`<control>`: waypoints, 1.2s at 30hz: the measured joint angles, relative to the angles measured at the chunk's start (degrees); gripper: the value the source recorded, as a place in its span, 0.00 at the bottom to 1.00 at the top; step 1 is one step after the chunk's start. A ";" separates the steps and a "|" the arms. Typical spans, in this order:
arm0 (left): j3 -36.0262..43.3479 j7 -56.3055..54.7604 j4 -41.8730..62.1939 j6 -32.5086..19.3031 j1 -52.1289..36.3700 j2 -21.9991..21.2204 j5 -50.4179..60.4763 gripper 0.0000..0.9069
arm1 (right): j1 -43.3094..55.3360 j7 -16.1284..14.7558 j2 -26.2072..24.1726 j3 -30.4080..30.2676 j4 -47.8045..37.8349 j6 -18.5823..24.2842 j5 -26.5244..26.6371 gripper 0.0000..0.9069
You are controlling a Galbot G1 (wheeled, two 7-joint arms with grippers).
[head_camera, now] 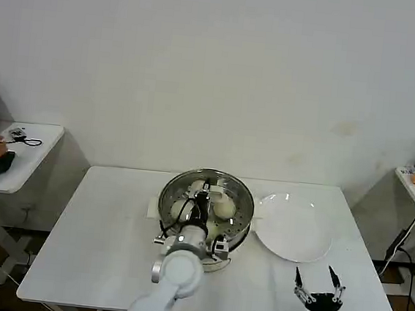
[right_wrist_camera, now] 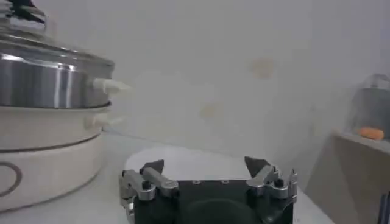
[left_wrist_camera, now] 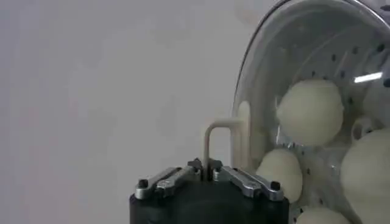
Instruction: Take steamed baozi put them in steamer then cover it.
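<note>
The steamed baozi point(head_camera: 224, 208) lie inside the steamer point(head_camera: 241, 195), white buns resting on its perforated tray; through the glass in the left wrist view four of them point(left_wrist_camera: 309, 112) can be made out. The steamer stands at the middle of the white surface point(head_camera: 103, 241). The cover point(left_wrist_camera: 292, 36) sits on top of the pot, its metal rim on the steel wall. The left pincer point(head_camera: 205, 199) is above it, its fingers drawn together around the cream bar handle point(left_wrist_camera: 222, 137). Just beside the steamer, on the robot's right, lies a bare white plate point(head_camera: 294, 230). The right pincer point(head_camera: 319, 290) hangs near the surface's front edge, well apart from the pot, its fingers spread wide.
</note>
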 measured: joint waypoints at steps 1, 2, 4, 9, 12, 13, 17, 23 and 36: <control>-0.08 -0.07 0.16 -0.01 -0.02 -0.03 0.04 0.00 | -0.05 -0.01 0.00 0.00 -0.05 0.08 0.01 1.00; -0.13 -0.12 0.30 -0.02 -0.05 -0.05 0.14 0.00 | -0.10 -0.02 0.00 0.00 -0.09 0.14 0.01 1.00; -0.16 -0.14 0.56 -0.05 -0.08 -0.20 0.26 0.00 | -0.14 -0.04 0.00 -0.02 -0.11 0.19 0.02 1.00; -0.29 -0.43 1.10 -0.16 -0.07 -0.74 0.70 0.00 | -0.16 -0.07 0.02 -0.23 -0.11 0.29 0.09 1.00; -0.33 -0.44 1.14 -0.17 0.08 -0.78 0.77 1.00 | -0.16 -0.13 0.02 -0.29 -0.13 0.33 0.12 1.00; -0.34 -0.45 1.14 -0.17 0.11 -0.82 0.77 1.00 | -0.16 -0.15 0.02 -0.31 -0.14 0.34 0.11 1.00; -0.36 -0.58 1.13 -0.20 0.22 -1.14 0.76 1.00 | -0.17 -0.20 0.01 -0.39 -0.15 0.36 0.12 1.00; -0.26 -0.66 0.30 -0.30 0.76 -0.98 0.43 1.00 | -0.17 -0.21 0.00 -0.61 -0.16 0.37 0.13 1.00; 0.51 -0.30 -5.58 -0.65 4.05 1.81 -1.48 1.00 | -0.35 -0.22 0.05 -0.82 -0.20 0.45 0.04 1.00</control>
